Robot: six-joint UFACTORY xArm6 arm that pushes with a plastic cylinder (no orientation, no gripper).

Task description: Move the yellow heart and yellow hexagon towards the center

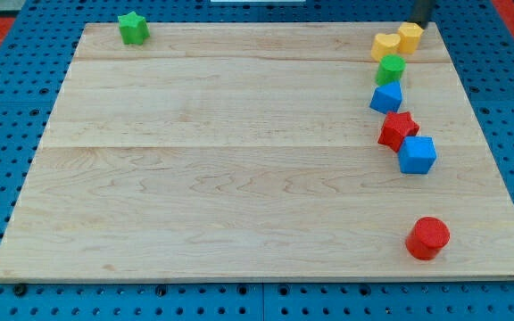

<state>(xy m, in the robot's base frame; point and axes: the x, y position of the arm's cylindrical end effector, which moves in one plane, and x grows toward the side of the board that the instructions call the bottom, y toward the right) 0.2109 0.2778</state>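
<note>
Green star sits alone at the tabletop's top left corner, well apart from everything else. Middle of the board carries nothing I need to name.

Over at the view's right, top edge: yellow heart and yellow hexagon touching each other, heart on the left, hexagon up and right of it. Both far from the center, close to the top right corner.

My tip comes in from the view's top, dark rod, its end right at the hexagon's upper right edge, touching or just about; can't tell which.

No hand on this arm, just the rod, so nothing to call wide, narrow or holding.

Below the heart a chain runs down: green cylinder, blue block, red star, blue cube, each touching or just beside the next. Red cylinder stands alone near the bottom right.
</note>
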